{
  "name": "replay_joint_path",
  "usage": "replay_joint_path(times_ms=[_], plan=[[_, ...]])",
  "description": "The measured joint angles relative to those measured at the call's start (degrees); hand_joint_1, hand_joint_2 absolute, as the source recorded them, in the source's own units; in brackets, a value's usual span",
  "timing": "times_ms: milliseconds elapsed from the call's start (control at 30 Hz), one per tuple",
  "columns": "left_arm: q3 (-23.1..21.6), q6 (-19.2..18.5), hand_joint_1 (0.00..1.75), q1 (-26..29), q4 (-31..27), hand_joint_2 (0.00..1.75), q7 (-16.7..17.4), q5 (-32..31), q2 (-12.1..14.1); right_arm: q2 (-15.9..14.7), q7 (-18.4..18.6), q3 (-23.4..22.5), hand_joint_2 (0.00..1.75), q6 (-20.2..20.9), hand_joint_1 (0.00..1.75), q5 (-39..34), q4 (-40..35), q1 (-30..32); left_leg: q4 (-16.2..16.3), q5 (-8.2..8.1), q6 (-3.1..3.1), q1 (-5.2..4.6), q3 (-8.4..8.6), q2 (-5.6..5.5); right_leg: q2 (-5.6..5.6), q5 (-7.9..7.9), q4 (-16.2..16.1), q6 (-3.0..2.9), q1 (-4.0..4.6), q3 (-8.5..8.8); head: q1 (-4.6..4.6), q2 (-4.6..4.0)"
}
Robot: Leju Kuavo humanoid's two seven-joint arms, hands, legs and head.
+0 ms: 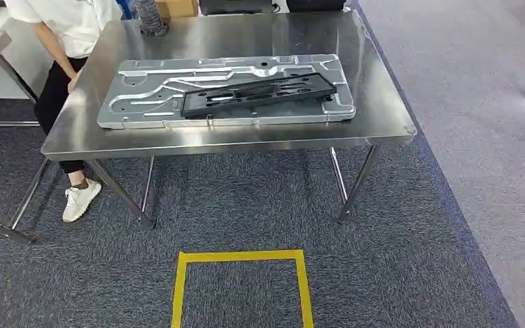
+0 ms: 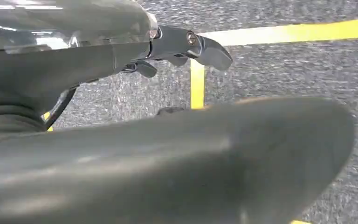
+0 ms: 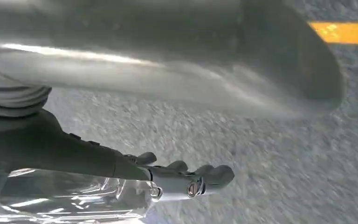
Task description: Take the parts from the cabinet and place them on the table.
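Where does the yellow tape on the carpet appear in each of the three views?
Head view: the yellow tape forms a square outline on the carpet in front of the table.
Left wrist view: a tape corner lies beyond the left hand.
Right wrist view: one short strip at the picture's edge, beside the right hand's thumb tip.
Shared landmark: the grey carpet.

Flat silver stamped panel (image 1: 171, 96) on steel table (image 1: 383, 102); black perforated bracket (image 1: 260, 92) lying aslant atop it
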Motion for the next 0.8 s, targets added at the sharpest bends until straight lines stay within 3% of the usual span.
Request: replay_joint_path(times_ms=[33, 67, 100, 200, 233, 267, 300, 367, 400, 433, 467, 500, 533, 567, 600, 633, 700, 733, 767, 800], plan=[[0.00, -0.02, 0.00, -0.08, 0.00, 0.00, -0.15, 0.02, 0.04, 0.22, 0.50, -0.31, 0.00, 0.41, 0.00, -0.33, 0.11, -0.06, -5.19, 1.50, 0.39, -0.07, 3.70, -0.04, 0.04, 0.40, 0.28, 0.13, 0.06, -0.65, 0.00, -0.02], [0.00, -0.04, 0.00, -0.23, -0.02, 0.00, -0.33, 0.09, 0.22, 0.52, 1.01, -0.52, 0.00, 1.07, 0.00, -0.81, 0.22, -0.21, -10.55, 0.53, 0.93, -0.22, 7.33, -0.08, 0.03, 0.80, 0.51, 0.31, 0.05, -0.98, 0.00, 0.00], [0.00, -0.20, 0.00, -0.36, -0.02, 0.00, -0.50, 0.18, 0.30, 0.78, 1.63, -0.89, 0.00, 1.57, 0.00, -1.20, 0.33, -0.30, -14.09, -0.51, 1.12, -0.57, 9.21, -0.10, 0.12, 1.17, 0.68, 0.71, 0.31, -1.23, 0.00, 0.00], [0.00, -0.30, 0.00, -0.30, -0.02, 0.00, -0.63, 0.19, 0.33, 1.14, 2.69, -1.92, 0.00, 2.81, 0.00, -2.01, 0.50, -0.69, -14.22, -0.05, 2.17, -0.85, 8.21, -0.08, -0.03, 2.70, 0.29, 1.77, 0.03, -1.42, 0.00, 0.00], [0.00, -0.35, 0.00, -0.16, 0.00, 0.00, -0.68, 0.17, 0.31, 1.14, 2.73, -2.25, 0.00, 3.10, 0.00, -2.03, 0.63, -0.58, -14.78, 1.00, 2.67, -0.40, 7.65, 0.11, 0.11, 3.01, 0.39, 2.13, 0.21, -1.72, 0.02, -0.02], [0.00, -0.35, 0.00, -0.24, 0.00, 0.00, -0.68, 0.17, 0.37, 1.27, 2.75, -2.49, 0.00, 3.41, 0.00, -2.03, 0.74, -0.74, -14.78, 1.70, 2.97, -0.36, 6.94, 0.29, 0.25, 0.86, 1.45, 2.42, -0.09, -2.44, 0.00, 0.00], [0.00, -0.35, 0.00, -0.28, -0.02, 0.00, -0.79, 0.17, 0.39, 1.42, 2.86, -2.67, 0.00, 4.00, 0.00, -2.05, 0.85, -0.72, -14.78, 2.35, 3.54, -0.36, 6.10, 0.31, 0.24, -3.08, 4.15, 2.62, -0.19, -3.24, 0.00, -0.02], [0.02, -0.33, 0.00, -0.13, 0.00, 0.00, -0.92, 0.15, 0.48, 1.62, 2.88, -2.82, 0.00, 4.17, 0.00, -2.32, 0.94, -0.78, -14.71, 3.64, 3.64, -0.52, 4.46, 0.32, 0.25, -9.59, 12.68, 3.19, -0.50, -5.25, 0.02, 0.00], [0.02, -0.31, 0.00, -0.07, -0.02, 0.00, -0.92, 0.13, 0.57, 1.73, 2.80, -2.97, 0.00, 4.17, 0.00, -2.51, 0.96, -0.86, -14.54, 4.29, 3.58, -0.58, 3.61, 0.37, 0.24, -10.71, 16.57, 3.41, -0.58, -5.87, 0.00, 0.00], [0.02, -0.26, 0.00, -0.05, 0.00, 0.00, -0.94, 0.09, 0.59, 1.88, 2.66, -3.23, 0.00, 4.19, 0.00, -2.80, 0.98, -0.90, -14.38, 4.83, 3.46, -0.58, 2.70, 0.38, 0.24, -9.92, 18.30, 3.55, -0.65, -5.57, 0.00, 0.00], [0.00, -0.24, 0.00, -0.06, 0.00, 0.00, -0.98, -0.02, 0.66, 1.94, 2.58, -3.41, 0.00, 4.26, 0.00, -2.97, 0.98, -0.92, -14.13, 5.36, 3.32, -0.56, 1.75, 0.39, 0.24, -7.88, 17.55, 3.62, -0.71, -4.05, 0.02, 0.00], [0.00, -0.24, 0.00, -0.06, 0.00, 0.00, -1.00, -0.02, 0.70, 2.03, 2.51, -3.54, 0.00, 4.37, 0.00, -3.04, 1.01, -0.96, -13.77, 5.82, 3.14, -0.53, 0.97, 0.39, 0.23, -5.73, 14.79, 3.62, -0.80, -1.67, 0.00, 0.00], [0.00, -0.24, 0.00, -0.05, 0.00, 0.00, -1.03, -0.04, 0.76, 2.12, 2.51, -3.67, 0.00, 4.41, 0.00, -3.19, 1.00, -1.09, -13.32, 6.26, 2.93, -0.50, 0.06, 0.35, 0.23, -4.13, 9.50, 3.49, -0.92, 2.26, 0.00, 0.00], [0.00, -0.24, 0.00, -0.07, 0.00, 0.00, -1.07, -0.20, 0.85, 2.21, 2.43, -3.78, 0.00, 4.52, 0.00, -3.28, 1.00, -1.28, -12.82, 6.58, 2.64, -0.51, -0.51, 0.33, 0.23, -4.37, 3.69, 3.29, -1.01, 6.48, 0.00, 0.00], [0.00, -0.24, 0.00, -0.04, 0.00, 0.00, -1.09, -0.22, 0.92, 2.34, 2.34, -3.91, 0.00, 4.59, 0.00, -3.39, 1.00, -1.56, -12.29, 6.75, 2.36, -0.81, -1.13, 0.27, 0.26, -6.02, -1.00, 3.01, -0.60, 9.17, 0.02, 0.00], [0.00, -0.24, 0.00, -0.07, 0.00, 0.00, -1.11, -0.24, 0.98, 2.43, 2.29, -4.11, 0.00, 4.72, 0.00, -3.50, 1.01, -1.70, -12.21, 7.21, 1.93, -0.78, -1.24, 0.35, 0.33, -6.50, -1.73, 2.14, -0.46, 9.41, 0.00, 0.00], [0.00, -0.26, 0.00, -0.17, 0.00, 0.00, -1.20, -0.28, 1.18, 2.71, 2.16, -4.37, 0.00, 4.81, 0.00, -3.67, 1.05, -1.72, -12.48, 8.27, 1.27, -0.53, -1.44, 0.38, 0.29, -5.90, -1.49, 1.29, -0.09, 8.58, 0.00, 0.00], [0.00, -0.33, 0.00, 0.00, 0.00, 0.00, -1.22, -0.31, 1.29, 2.91, 2.16, -4.46, 0.00, 4.83, 0.00, -3.74, 1.09, -1.63, -12.49, 8.70, 0.78, -0.63, -1.61, 0.33, 0.20, -5.16, -1.92, 0.66, -0.38, 8.19, 0.02, 0.00], [0.00, -0.33, 0.00, 0.06, 0.00, 0.00, -1.25, -0.33, 1.55, 3.06, 2.16, -4.57, 0.00, 4.83, 0.00, -3.76, 1.20, -1.78, -11.54, 6.90, 0.60, -0.23, -2.15, 0.06, -0.21, -4.44, -1.97, 0.07, -0.48, 7.65, 0.00, 0.00], [0.00, -0.37, 0.00, 0.13, 0.00, 0.00, -1.27, -0.35, 1.55, 3.08, 2.14, -4.59, 0.00, 4.83, 0.00, -3.76, 1.20, -1.80, -9.23, 3.49, 0.42, -0.26, -3.01, 0.02, -0.18, -3.88, -1.95, -0.41, -0.46, 6.84, 0.02, -0.02]])
